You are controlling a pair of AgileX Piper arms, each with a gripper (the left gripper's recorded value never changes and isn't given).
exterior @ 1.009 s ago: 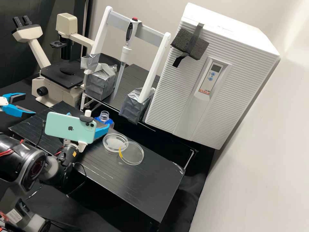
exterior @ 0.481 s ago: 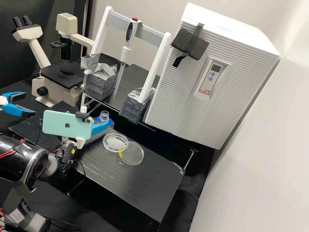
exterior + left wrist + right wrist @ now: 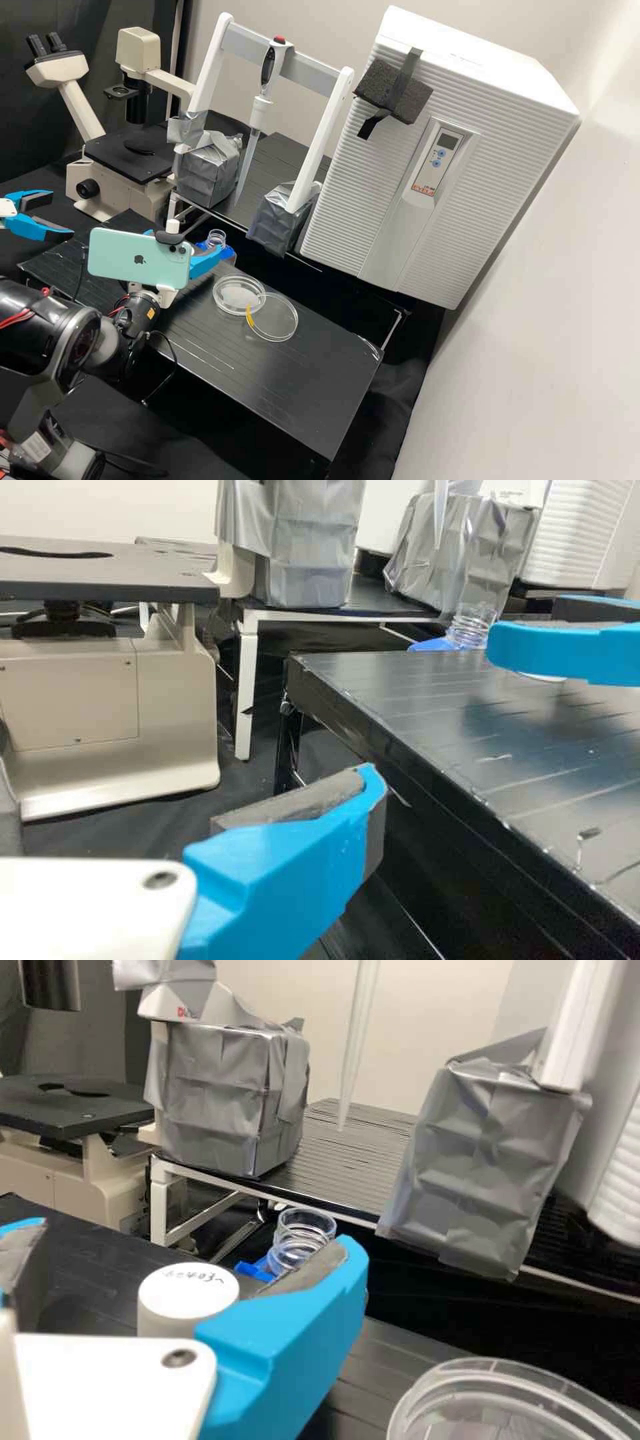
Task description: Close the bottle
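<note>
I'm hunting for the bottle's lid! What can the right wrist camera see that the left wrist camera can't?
Right wrist view, not the left: the white round cap held in the right gripper, a clear round plastic dish and the thin white pipette tip.
Left wrist view, not the right: the left gripper, one blue finger up close.
Both: the clear open-mouthed bottle, still without a lid, the grey tape-wrapped blocks, the beige microscope and the black ridged platform.

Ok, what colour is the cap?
The cap is white, with small dark writing on top; the right wrist view shows it best.
</note>
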